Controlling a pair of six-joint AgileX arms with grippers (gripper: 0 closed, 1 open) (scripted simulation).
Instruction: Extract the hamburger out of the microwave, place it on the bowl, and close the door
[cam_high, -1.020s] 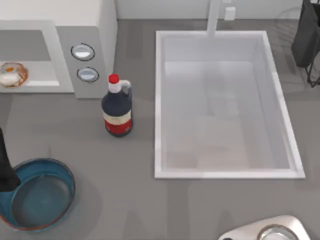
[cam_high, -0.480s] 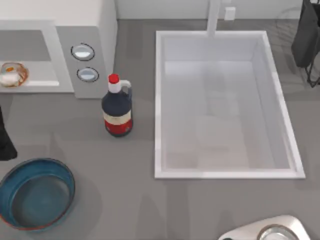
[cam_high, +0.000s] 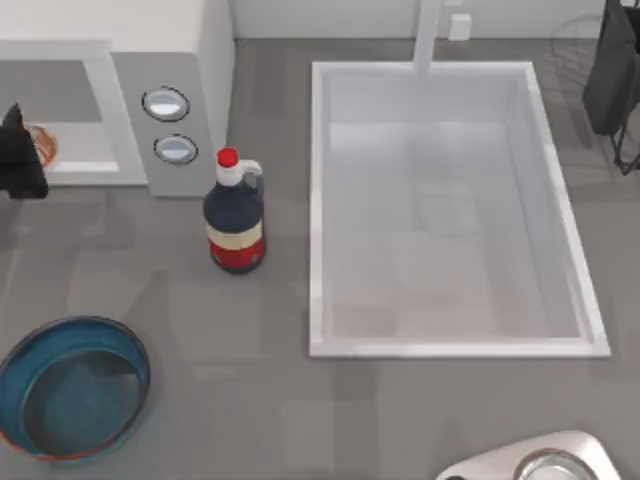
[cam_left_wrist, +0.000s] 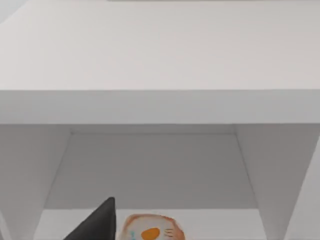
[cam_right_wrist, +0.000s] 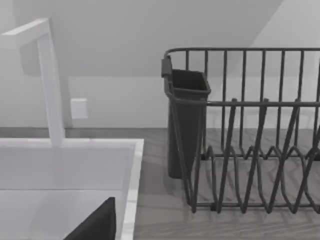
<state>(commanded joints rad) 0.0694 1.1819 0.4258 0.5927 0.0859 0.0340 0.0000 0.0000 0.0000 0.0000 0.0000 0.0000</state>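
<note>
You looked down on a smooth grey countertop (cam_high: 400, 420) backed by a pale white wall, with a large white rectangular sink (cam_high: 445, 345) sunk into its right half and a white tap (cam_high: 428, 35) rising at the sink's far edge. At the top view's left stood the boxy white microwave (cam_high: 190, 60) with a grey front panel and two round silver-rimmed knobs (cam_high: 166, 103), its cavity open toward you. Its door could not be made out in any view. Your left gripper (cam_high: 20, 160), a dark shape cut by the picture's left edge, was at the mouth of that cavity; whether its fingers were apart or together could not be told. In the left wrist view one dark fingertip (cam_left_wrist: 97, 225) sat just beside the small rounded whitish-cream hamburger (cam_left_wrist: 150, 231) with an orange spot on top, which lay on the cavity floor near the front, cut off by the picture's edge. From above, just an orange-brown sliver of it peeked out beside the gripper, so its long axis could not be judged. The round, shallow teal-blue bowl (cam_high: 120, 345) with a thin reddish-brown rim sat near the front left corner, well apart from the microwave. A dark bottle (cam_high: 235, 220) with a red cap stood upright between the microwave and the sink. Your right arm (cam_high: 612, 75) was parked at the far right by a dark wire dish rack (cam_right_wrist: 250, 150); the state of its fingers could not be told either.
</note>
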